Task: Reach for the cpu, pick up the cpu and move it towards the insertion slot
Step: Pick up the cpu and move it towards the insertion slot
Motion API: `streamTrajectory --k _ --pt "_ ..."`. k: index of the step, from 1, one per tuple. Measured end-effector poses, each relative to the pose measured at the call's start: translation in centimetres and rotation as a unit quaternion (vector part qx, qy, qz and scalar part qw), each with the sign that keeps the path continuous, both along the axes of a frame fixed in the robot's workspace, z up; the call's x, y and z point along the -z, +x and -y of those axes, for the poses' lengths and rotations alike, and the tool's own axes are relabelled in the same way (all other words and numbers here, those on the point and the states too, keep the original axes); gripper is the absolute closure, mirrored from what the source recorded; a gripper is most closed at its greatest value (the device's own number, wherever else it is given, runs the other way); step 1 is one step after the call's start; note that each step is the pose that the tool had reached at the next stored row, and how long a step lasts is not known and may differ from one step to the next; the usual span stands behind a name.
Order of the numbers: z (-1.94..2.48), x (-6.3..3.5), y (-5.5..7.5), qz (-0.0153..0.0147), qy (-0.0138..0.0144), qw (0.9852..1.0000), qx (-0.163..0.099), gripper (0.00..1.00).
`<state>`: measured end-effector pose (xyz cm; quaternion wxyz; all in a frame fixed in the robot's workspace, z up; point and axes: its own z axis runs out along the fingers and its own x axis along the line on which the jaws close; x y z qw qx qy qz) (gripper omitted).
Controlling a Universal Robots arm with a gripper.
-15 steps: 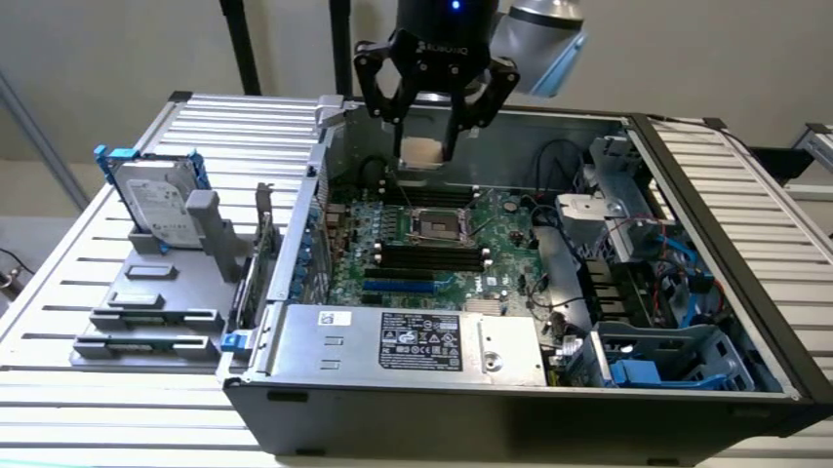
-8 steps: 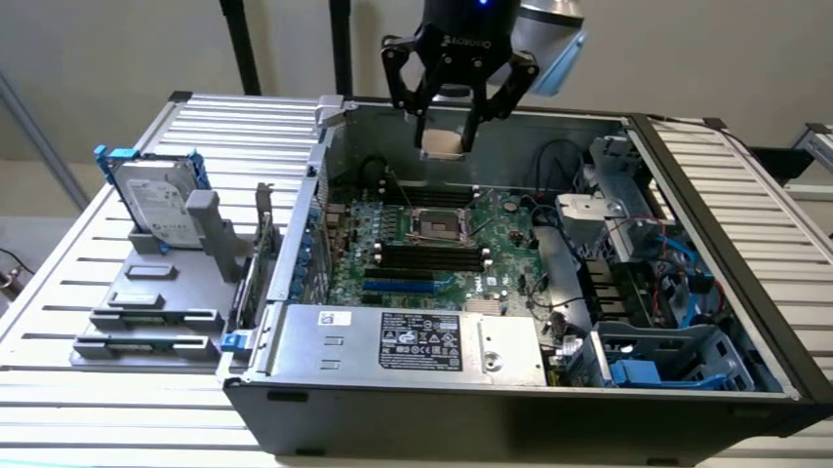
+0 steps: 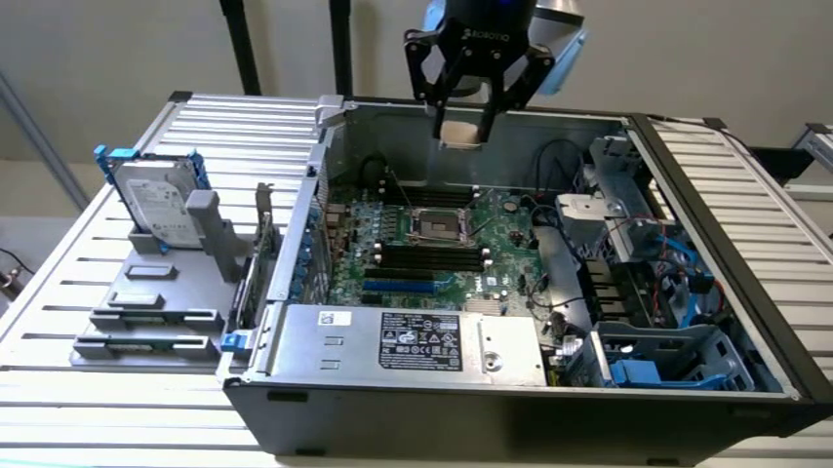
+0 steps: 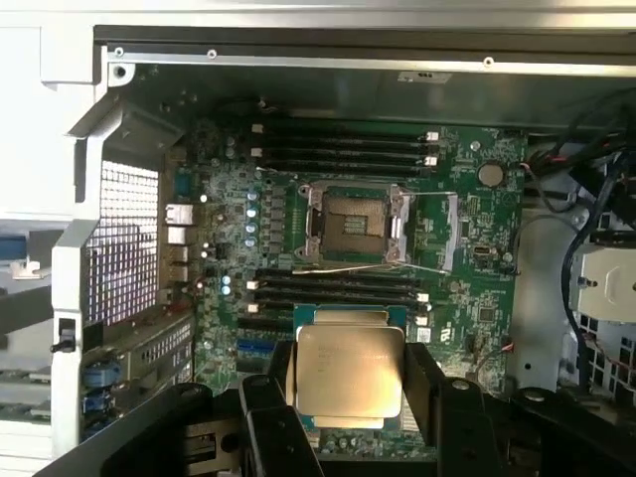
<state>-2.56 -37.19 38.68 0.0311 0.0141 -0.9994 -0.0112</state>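
- Silvery cpu (image 4: 350, 372) sits clamped edge-to-edge between the gripper (image 4: 348, 383) fingers (image 4: 425, 383), raised over the open computer case (image 3: 729, 185).
- Light, rigid, likely fragile underneath; side edges seem the safest hold.
- Beyond, on the green motherboard (image 4: 477, 288), lies the insertion slot (image 4: 355, 225).

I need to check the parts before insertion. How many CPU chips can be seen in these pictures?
1. The cpu is held between the fingers of the gripper, raised over the open case, above the insertion slot. Others may be hidden elsewhere in the case.
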Motion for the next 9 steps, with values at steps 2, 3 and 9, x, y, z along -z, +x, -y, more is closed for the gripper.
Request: streamTrajectory --k 2,3,9 --pt "-0.51 0.07 0.1 0.0035 0.0 1.0 0.0 0.46" --pt "-0.78 0.12 0.1 0.0054 0.0 1.0 0.0 0.46" --pt "-2.35 0.53 0.1 0.0089 0.0 1.0 0.0 0.46"
